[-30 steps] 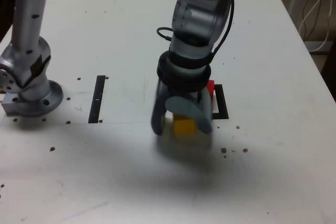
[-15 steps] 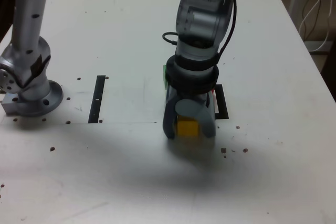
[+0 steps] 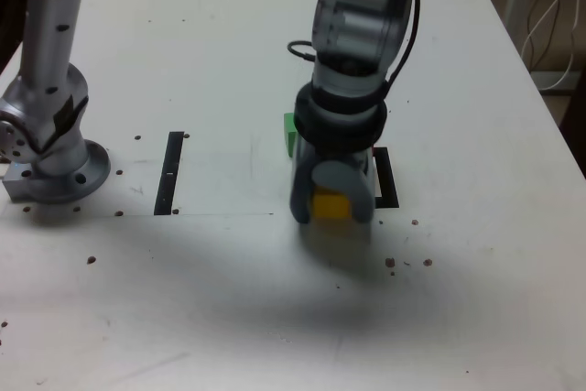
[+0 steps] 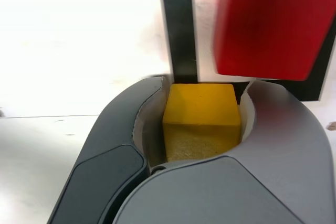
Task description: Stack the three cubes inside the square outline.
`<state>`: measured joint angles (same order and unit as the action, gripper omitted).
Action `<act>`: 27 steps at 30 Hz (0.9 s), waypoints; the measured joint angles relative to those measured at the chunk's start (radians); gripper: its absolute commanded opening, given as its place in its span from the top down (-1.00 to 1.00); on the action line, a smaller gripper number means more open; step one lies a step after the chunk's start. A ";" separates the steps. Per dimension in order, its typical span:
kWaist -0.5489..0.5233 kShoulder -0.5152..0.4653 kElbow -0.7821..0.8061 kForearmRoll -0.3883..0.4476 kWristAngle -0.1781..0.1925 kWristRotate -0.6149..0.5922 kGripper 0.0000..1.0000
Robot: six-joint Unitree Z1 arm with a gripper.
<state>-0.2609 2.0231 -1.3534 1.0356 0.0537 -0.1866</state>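
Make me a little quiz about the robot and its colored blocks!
1. True or false: the gripper is shut on the yellow cube.
2. Which cube sits inside the square outline? A green, B red, C yellow.
3. Fill in: in the exterior view, the green cube peeks out on the arm's ____ side.

Key:
1. True; both jaws press against its sides.
2. B; the wrist view shows the red cube inside the black tape.
3. Left.
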 measured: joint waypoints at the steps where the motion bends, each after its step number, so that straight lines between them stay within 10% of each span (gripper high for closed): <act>1: 0.000 -0.006 -0.003 0.013 0.003 0.000 0.90; 14: 0.000 -0.099 -0.204 0.217 -0.004 0.106 0.93; 27: 0.105 -0.048 -0.235 0.206 0.044 0.163 0.93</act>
<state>-0.1557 1.9749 -1.5882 1.2411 0.0978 -0.0238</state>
